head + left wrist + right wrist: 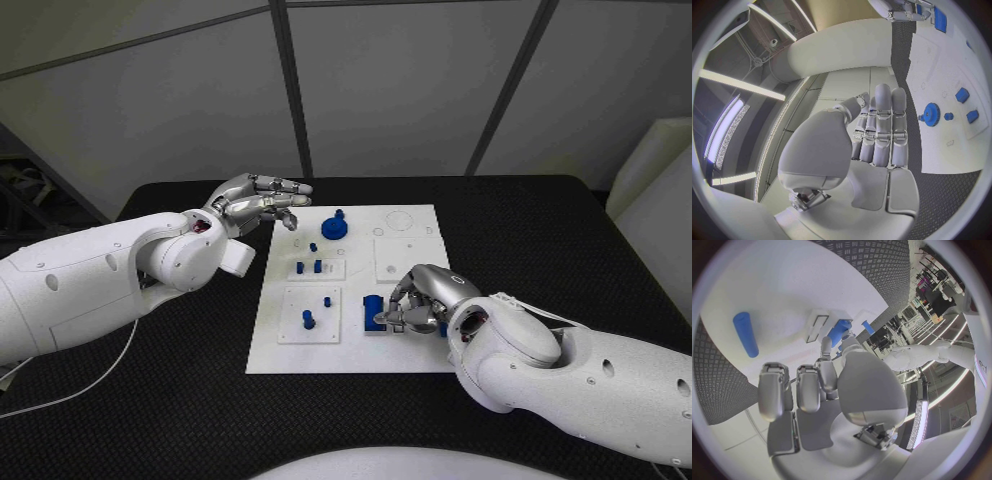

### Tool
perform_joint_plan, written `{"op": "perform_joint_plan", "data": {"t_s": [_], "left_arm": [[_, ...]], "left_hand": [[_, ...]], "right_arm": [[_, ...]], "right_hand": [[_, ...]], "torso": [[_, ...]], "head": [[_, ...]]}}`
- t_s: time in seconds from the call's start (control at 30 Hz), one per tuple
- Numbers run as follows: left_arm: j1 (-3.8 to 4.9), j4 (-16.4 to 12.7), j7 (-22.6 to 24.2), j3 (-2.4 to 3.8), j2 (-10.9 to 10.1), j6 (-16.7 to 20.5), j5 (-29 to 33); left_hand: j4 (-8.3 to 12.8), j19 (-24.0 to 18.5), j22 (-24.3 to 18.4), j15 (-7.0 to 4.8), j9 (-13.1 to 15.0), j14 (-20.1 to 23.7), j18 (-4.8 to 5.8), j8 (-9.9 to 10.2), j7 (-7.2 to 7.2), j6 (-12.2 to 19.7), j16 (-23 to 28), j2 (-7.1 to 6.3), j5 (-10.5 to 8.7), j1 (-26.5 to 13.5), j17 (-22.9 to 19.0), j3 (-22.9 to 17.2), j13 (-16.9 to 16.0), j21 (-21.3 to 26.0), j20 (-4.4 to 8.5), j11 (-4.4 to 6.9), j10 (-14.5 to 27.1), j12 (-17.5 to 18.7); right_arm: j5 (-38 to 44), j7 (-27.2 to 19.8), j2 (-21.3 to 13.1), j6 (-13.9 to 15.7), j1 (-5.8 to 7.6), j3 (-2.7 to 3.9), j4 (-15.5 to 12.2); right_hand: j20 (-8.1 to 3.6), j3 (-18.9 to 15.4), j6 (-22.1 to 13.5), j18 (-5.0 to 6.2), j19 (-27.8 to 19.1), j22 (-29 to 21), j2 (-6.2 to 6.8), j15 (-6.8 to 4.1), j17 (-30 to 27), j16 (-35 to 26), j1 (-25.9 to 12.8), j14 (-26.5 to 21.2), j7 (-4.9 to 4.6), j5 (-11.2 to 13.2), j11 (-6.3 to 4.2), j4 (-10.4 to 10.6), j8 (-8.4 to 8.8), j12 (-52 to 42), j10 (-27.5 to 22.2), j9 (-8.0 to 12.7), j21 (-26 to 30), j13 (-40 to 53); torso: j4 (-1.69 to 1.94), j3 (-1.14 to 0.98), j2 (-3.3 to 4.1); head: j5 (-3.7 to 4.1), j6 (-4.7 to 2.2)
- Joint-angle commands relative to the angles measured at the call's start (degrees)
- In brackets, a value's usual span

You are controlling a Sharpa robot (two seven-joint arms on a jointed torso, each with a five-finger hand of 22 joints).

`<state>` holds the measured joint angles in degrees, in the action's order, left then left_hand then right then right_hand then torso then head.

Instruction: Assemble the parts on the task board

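The right hand (415, 303) is seen low over the near right part of the task board (411, 358), fingers curled at a blue part (374, 312) — whether it is actually gripped cannot be told. The left hand (257, 202) is held above the board's far left corner, fingers extended together, nothing in it. A blue gear part (335, 226) stands near that corner — smaller blue pegs (307, 266) are set mid-board.

No legible text, labels or nos. on board, parts or hands.
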<state>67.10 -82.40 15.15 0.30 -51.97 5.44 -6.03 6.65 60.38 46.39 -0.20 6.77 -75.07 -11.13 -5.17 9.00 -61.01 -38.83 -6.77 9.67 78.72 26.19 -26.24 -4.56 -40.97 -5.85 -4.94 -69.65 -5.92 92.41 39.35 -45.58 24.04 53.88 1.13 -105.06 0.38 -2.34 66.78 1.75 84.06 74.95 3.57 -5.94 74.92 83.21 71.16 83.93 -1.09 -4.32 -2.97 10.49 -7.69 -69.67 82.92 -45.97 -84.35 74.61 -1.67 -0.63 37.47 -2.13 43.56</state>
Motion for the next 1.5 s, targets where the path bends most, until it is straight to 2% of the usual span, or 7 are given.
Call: {"op": "perform_joint_plan", "data": {"t_s": [0.03,0.23,0.4,0.7,0.83,1.03,1.5], "left_arm": [[0.05,-0.1,0.1,0.04,0.0,-0.7,0.2],[0.04,-0.1,0.1,0.03,-0.1,-0.7,0.2],[0.04,-0.1,0.1,0.02,-0.2,-0.6,0.2],[0.02,0.0,0.1,-0.03,0.0,-0.6,0.2],[0.01,0.0,0.1,-0.05,0.1,-0.6,0.2],[-0.04,0.0,0.1,-0.07,0.1,-0.7,0.2],[-0.12,-0.1,0.0,-0.08,0.0,-0.9,0.2]], "left_hand": [[0.1,-0.3,0.0,0.19,-0.1,0.1,0.69,0.3,0.23,0.1,0.4,0.21,-0.01,-0.4,-0.1,0.3,-0.1,0.4,-0.01,-0.18,0.3,0.3],[0.1,-0.3,0.0,0.19,-0.1,0.1,0.69,0.3,0.23,0.1,0.4,0.21,-0.01,-0.4,-0.1,0.3,-0.1,0.4,-0.01,-0.18,0.3,0.3],[0.1,-0.3,0.0,0.19,-0.1,0.1,0.69,0.3,0.23,0.1,0.4,0.21,-0.01,-0.4,-0.1,0.3,-0.1,0.4,-0.01,-0.18,0.3,0.3],[0.1,-0.3,0.0,0.19,-0.1,0.1,0.69,0.3,0.23,0.1,0.4,0.21,-0.01,-0.4,-0.1,0.3,-0.1,0.4,-0.01,-0.18,0.3,0.3],[0.1,-0.3,0.0,0.19,-0.1,0.1,0.69,0.3,0.23,0.1,0.4,0.21,-0.01,-0.4,-0.1,0.3,-0.1,0.4,-0.01,-0.18,0.3,0.3],[0.1,-0.3,0.0,0.19,-0.1,0.1,0.69,0.3,0.23,0.1,0.4,0.21,-0.01,-0.4,-0.1,0.3,-0.1,0.4,-0.01,-0.18,0.3,0.3],[0.1,-0.3,0.0,0.19,-0.1,0.1,0.69,0.3,0.23,0.1,0.4,0.21,-0.01,-0.4,-0.1,0.3,-0.1,0.4,-0.01,-0.18,0.3,0.3]], "right_arm": [[0.5,-1.7,-0.6,1.9,0.07,0.01,-0.4],[-5.3,-8.3,-4.6,5.2,0.09,0.15,-2.7],[-12.1,-11.5,-9.0,5.6,0.12,1.53,-4.7],[-8.9,-8.2,-15.7,-0.7,0.18,2.62,-5.7],[-5.5,-6.0,-16.7,-3.2,0.15,2.68,-5.3],[-1.5,-3.3,-16.6,-6.3,0.00,2.62,-4.4],[1.0,-2.3,-13.9,-7.2,-1.30,2.52,-3.0]], "right_hand": [[-0.26,-0.3,0.4,-0.14,2.8,8.9,0.00,-0.46,1.2,0.0,-0.4,3.4,0.04,0.0,0.05,0.0,0.34,0.0,0.2,-0.1,-0.2,-0.1],[0.16,-1.2,-3.2,0.64,1.1,5.7,-0.33,0.18,-1.5,-1.6,1.1,2.8,-1.21,-1.4,0.98,0.0,3.27,4.4,-1.7,0.9,2.7,-3.0],[1.01,-2.5,-6.9,0.90,0.5,4.6,-0.29,1.13,-1.9,-2.0,0.7,2.7,-2.49,-5.0,2.12,1.6,4.25,6.9,-2.8,3.4,3.9,-4.6],[1.24,-3.0,-5.4,0.66,1.2,5.7,-0.87,1.14,-0.9,-1.5,1.8,3.0,-2.30,-5.9,2.00,2.1,4.01,6.3,-2.3,5.0,2.9,-4.1],[1.20,-3.8,-4.3,0.58,1.4,6.1,-0.51,1.06,-0.1,-1.0,1.6,3.2,-2.10,-6.0,1.87,2.9,3.78,6.4,-2.2,5.3,2.6,-4.1],[1.09,-4.6,-3.3,0.46,1.6,6.6,0.15,0.92,0.4,-0.8,1.4,3.2,-1.84,-6.0,1.68,4.0,3.51,6.0,-2.0,5.0,2.2,-3.8],[1.02,-4.8,-3.6,0.44,1.7,6.6,0.72,0.86,0.6,-0.7,1.8,3.3,-1.86,-6.0,1.66,4.7,3.81,5.9,-1.9,4.8,2.1,-3.6]], "torso": [[-0.08,0.01,-0.02],[-0.10,0.00,-0.04],[-0.18,0.00,-0.03],[-0.35,-0.02,-0.05],[-0.37,-0.15,0.01],[-0.20,-0.07,-0.01],[-0.14,-0.03,0.04]], "head": [[0.03,-0.03],[0.28,-0.22],[0.48,-0.40],[2.29,-0.56],[2.81,-0.63],[3.28,-0.41],[3.20,-0.07]]}}
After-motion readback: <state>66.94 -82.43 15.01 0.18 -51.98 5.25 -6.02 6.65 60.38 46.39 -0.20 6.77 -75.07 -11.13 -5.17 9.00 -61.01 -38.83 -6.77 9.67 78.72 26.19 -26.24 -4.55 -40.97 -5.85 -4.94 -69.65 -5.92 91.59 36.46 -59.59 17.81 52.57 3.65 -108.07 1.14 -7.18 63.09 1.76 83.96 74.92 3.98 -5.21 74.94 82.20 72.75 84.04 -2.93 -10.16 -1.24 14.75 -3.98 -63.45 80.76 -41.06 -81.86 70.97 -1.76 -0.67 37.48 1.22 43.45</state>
